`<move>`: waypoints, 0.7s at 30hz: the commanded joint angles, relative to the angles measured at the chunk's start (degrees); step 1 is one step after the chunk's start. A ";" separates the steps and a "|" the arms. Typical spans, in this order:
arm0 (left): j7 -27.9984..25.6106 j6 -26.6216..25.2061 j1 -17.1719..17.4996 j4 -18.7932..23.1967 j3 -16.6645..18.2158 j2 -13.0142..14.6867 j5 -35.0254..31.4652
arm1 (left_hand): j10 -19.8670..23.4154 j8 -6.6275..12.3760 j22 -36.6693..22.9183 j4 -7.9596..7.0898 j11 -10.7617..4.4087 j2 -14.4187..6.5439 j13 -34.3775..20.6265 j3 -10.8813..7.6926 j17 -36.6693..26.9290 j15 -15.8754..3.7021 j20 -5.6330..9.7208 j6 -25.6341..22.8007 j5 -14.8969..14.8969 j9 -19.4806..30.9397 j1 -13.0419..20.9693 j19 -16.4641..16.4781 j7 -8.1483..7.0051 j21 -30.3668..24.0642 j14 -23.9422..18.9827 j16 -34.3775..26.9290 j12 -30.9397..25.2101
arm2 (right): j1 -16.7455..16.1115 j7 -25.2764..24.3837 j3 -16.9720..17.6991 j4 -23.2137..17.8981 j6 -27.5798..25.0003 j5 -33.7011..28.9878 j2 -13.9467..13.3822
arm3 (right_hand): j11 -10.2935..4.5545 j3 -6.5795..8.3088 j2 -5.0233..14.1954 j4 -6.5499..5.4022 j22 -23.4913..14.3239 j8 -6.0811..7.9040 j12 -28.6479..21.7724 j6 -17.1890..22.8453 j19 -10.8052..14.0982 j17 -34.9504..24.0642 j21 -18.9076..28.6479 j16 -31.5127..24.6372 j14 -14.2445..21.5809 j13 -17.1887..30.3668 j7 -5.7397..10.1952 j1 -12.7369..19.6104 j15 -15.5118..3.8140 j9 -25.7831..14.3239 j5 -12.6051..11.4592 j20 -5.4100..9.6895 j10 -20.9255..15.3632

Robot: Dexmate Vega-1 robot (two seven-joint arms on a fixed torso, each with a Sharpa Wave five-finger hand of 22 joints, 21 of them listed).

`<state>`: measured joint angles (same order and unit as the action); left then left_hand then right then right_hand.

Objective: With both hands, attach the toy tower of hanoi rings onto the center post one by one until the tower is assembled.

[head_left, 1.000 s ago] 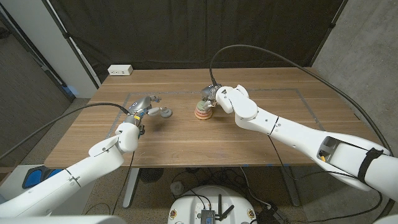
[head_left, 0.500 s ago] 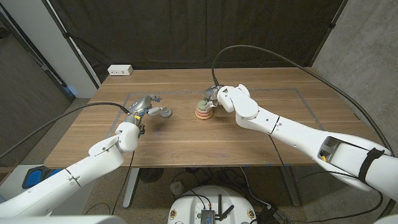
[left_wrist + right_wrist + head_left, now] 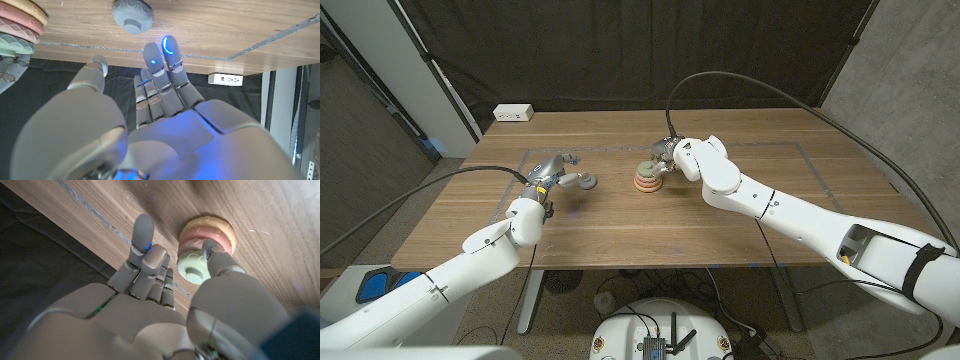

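Resting at my wooden table's [image 3: 620, 225] centre, the ring stack [image 3: 646, 177] shows scalloped orange, pink and green discs; my right hand [image 3: 668, 155] touches it, grip unclear; a grey ring [image 3: 586, 181] lies just beyond my empty, spread left hand [image 3: 552, 172]; the post is hidden.

White arms, grey fingers [image 3: 160, 95], black cables

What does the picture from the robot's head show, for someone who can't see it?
The robot's grey right hand is at a small stack of yellow, pink and green toy rings in the middle of a brown wooden table. Its left hand is farther left, beside a round grey ring lying on the table.
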<state>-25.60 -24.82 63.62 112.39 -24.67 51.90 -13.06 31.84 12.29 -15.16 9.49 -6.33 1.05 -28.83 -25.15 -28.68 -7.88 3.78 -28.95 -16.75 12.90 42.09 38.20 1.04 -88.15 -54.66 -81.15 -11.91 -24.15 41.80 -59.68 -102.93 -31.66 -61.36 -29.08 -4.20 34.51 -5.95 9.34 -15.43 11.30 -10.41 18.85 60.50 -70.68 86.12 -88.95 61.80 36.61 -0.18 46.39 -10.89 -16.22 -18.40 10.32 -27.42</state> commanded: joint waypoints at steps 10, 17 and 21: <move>-1.87 0.52 2.18 1.84 2.31 -0.91 1.69 | 0.28 -0.21 -0.07 0.02 -0.03 0.16 -0.08 -0.45 -0.04 -4.66 8.07 0.20 0.18 0.17 -0.35 0.22 -0.32 -0.18 -0.11 -0.11 0.16 | -8.63 -11.02 7.95 -7.54 -1.54 3.59 -5.90 | 0.42 1.06 0.96 0.20 -0.04 2.13 0.15 4.29 -1.03 -0.21 -0.25 0.20 -0.87 -0.70 0.73 1.13 -1.50 -0.32 0.21 2.31 3.60; -3.20 -2.96 1.75 2.61 1.12 -2.43 0.09 | 0.37 -0.14 -0.23 -0.02 0.00 0.23 -0.12 -0.44 -0.15 -4.66 8.07 0.04 0.21 0.17 -0.44 0.26 -0.35 -0.30 -0.25 -0.25 0.09 | -10.96 -13.27 10.37 -9.93 -0.37 6.28 -8.85 | 0.17 1.27 1.02 0.17 -0.18 2.23 -0.50 4.73 -1.43 -0.14 -0.07 0.42 -1.64 -1.00 2.21 1.22 -1.50 -0.30 0.20 2.28 3.48; -4.86 -4.60 1.59 2.80 0.01 -3.14 -1.96 | 0.40 -0.13 -0.16 -0.05 -0.13 0.39 -0.10 -0.38 -0.27 -4.65 8.04 0.04 0.26 0.16 -0.61 0.20 -0.46 -0.22 -0.29 -0.35 0.09 | -12.68 -15.69 11.46 -10.81 -0.44 6.87 -9.93 | 0.07 1.33 1.08 0.16 0.04 2.17 -0.55 4.61 -1.83 -0.14 -0.28 0.44 -1.77 -1.06 2.34 1.26 -1.49 -0.29 0.17 2.27 3.50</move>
<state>-27.95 -26.29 65.25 114.45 -23.21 50.43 -12.51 31.84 12.19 -15.27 9.49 -6.33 1.31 -28.83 -25.14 -28.79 -7.88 3.78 -28.73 -16.52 12.90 41.82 38.20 0.82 -88.15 -54.66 -81.15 -11.91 -32.63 31.50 -51.72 -110.53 -32.91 -57.23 -35.47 -3.68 35.58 -5.04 9.56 -15.42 13.19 -10.61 23.33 58.97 -70.67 86.12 -88.49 60.45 35.56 1.65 47.30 -10.18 -16.38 -18.40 9.61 -23.62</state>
